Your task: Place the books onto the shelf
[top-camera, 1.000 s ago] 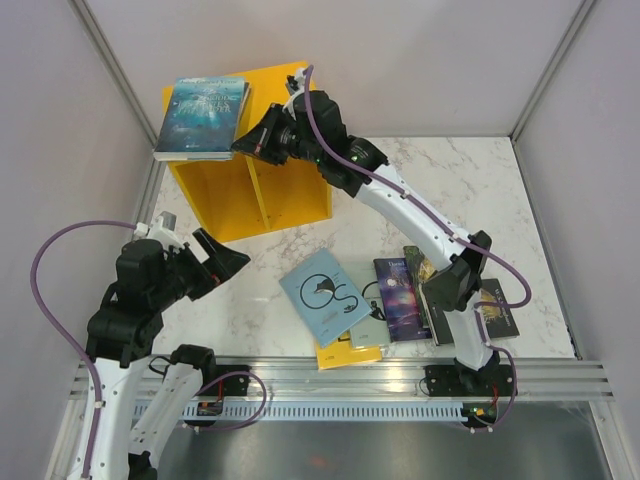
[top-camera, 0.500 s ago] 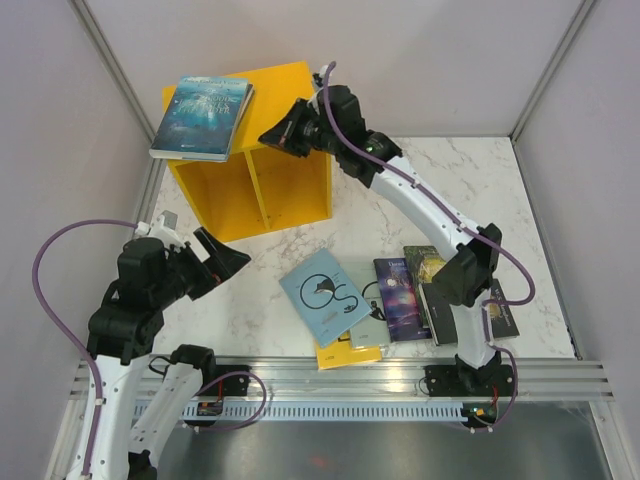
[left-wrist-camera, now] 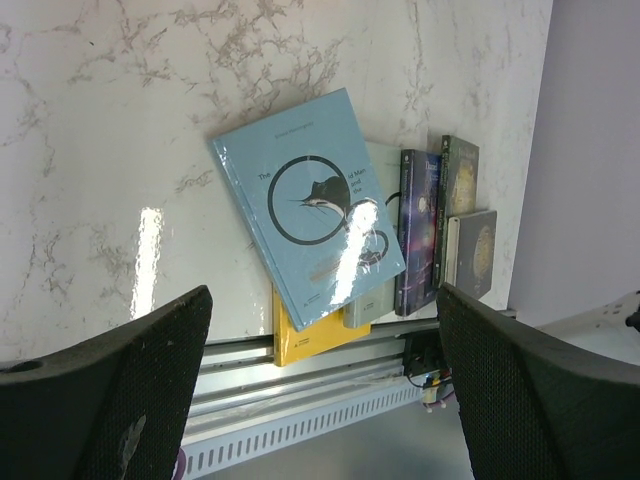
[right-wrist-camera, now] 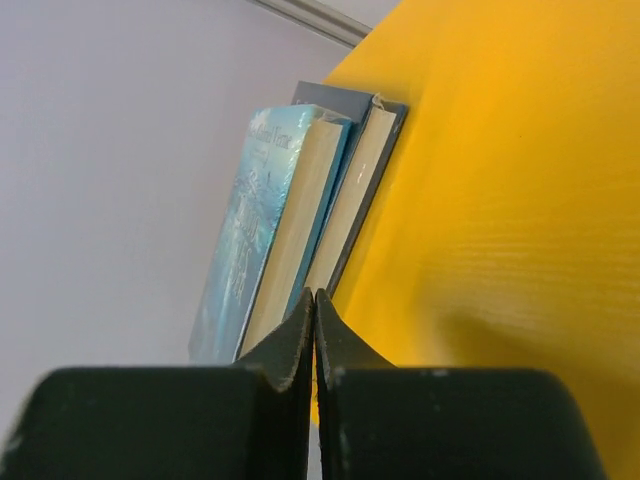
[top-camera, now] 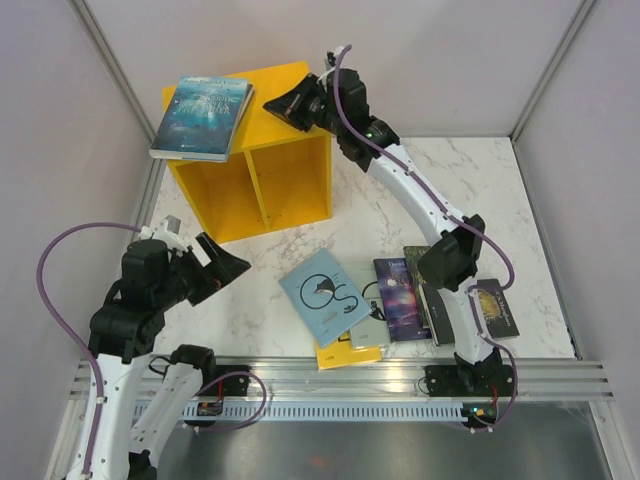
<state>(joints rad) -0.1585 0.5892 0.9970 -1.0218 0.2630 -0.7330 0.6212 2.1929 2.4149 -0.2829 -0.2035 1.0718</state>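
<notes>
yellow-painted wood just under the right fingers (right-wrist-camera: 305,350), pressed together and holding nothing: top of the boxy two-compartment shelf (top-camera: 283,128). just past their tips, a stack of two thick books (right-wrist-camera: 300,200), pale blue cover over a dark blue one, lying flat on that top with page edges turned toward the fingers; cannot tell whether touched.

spread wide and empty, the left fingers (left-wrist-camera: 130,400), hanging well above the white marble desk (left-wrist-camera: 90,150). straight below and between them, a light blue paperback with a black ring and swirl (left-wrist-camera: 310,215), lying askew over a yellow book (left-wrist-camera: 300,340) and a pale grey-green book (left-wrist-camera: 365,300). off to their right side, a purple galaxy cover (left-wrist-camera: 418,225) and a black-and-gold cover (left-wrist-camera: 478,250).

probably light, thin and a little floppy, with glossy covers likely to skate on marble. little to pinch from flat above. better taken across a raised free edge, such as the light blue one's corner resting on its neighbours, gripping close to the spine to limit sag.
</notes>
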